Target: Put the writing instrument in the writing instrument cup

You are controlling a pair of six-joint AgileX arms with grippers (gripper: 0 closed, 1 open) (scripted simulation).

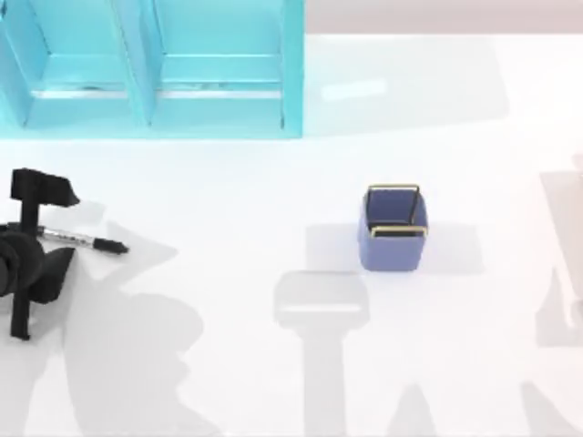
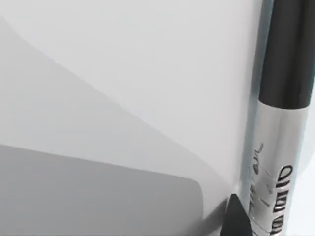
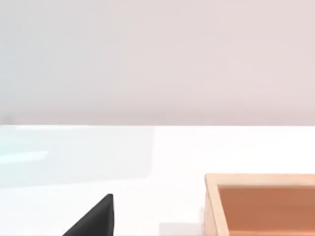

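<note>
Down at the far left edge of the table (image 1: 273, 382), the left gripper (image 1: 36, 238) sits over the near end of the pen (image 1: 86, 241), whose black cap points away from it toward the blue cup (image 1: 393, 235). The pen lies flat on the table. I cannot tell whether the fingers are closed on the barrel or merely straddling it; the left wrist view puts the silver barrel and black cap (image 2: 280, 123) right up against the camera, with one dark fingertip (image 2: 236, 219) just beside the barrel.

To do this step well, I judge the fingers should pinch the barrel squarely before any lift, since the hold seems to sit near one end and the long free end could swing or slip. Lift straight up, carry it well to the right of the gripper, tip the pen upright over the cup's gold wire rim, and release only once the tip is inside.

The right gripper is parked, one dark fingertip (image 3: 96, 219) in its own wrist view near a wooden tray (image 3: 261, 206).

Count: one pen, one cup, one turquoise shelf unit (image 1: 150, 68) beyond the left gripper, one tray.
</note>
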